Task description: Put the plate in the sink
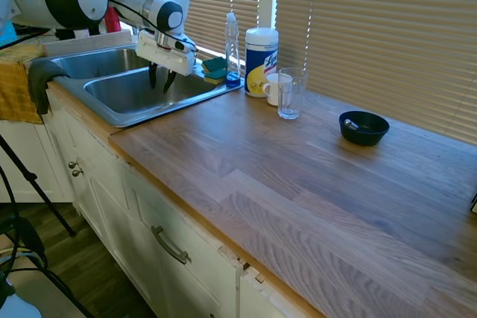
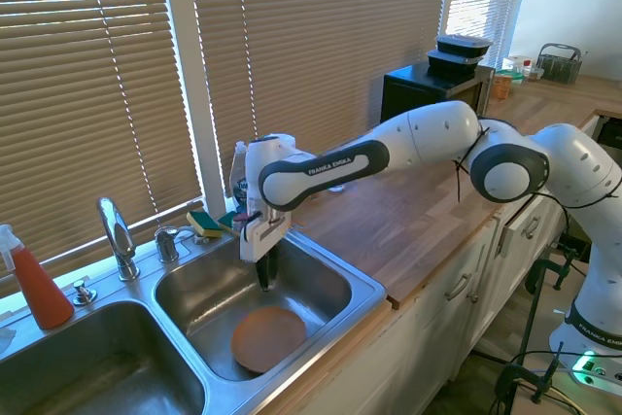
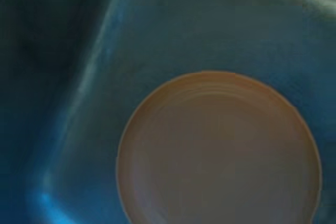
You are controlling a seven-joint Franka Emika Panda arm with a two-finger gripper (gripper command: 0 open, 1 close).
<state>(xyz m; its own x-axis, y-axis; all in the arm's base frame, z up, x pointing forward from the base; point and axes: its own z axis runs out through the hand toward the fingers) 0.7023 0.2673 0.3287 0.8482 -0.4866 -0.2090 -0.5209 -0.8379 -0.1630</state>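
- Now we see the plate (image 2: 267,337) lying flat, face up, on the sink (image 2: 364,291) floor, below the gripper (image 2: 263,282).
- Its fingers stand slightly apart, empty.

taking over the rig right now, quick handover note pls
Gripper: fingers open, holding nothing, hanging inside the sink basin nearest the counter.
Plate: lying flat on that basin's floor, below the fingers and apart from them; the wrist view shows it too.
Done: plate is in the sink and released.
Left: lift the arm clear of the basin.
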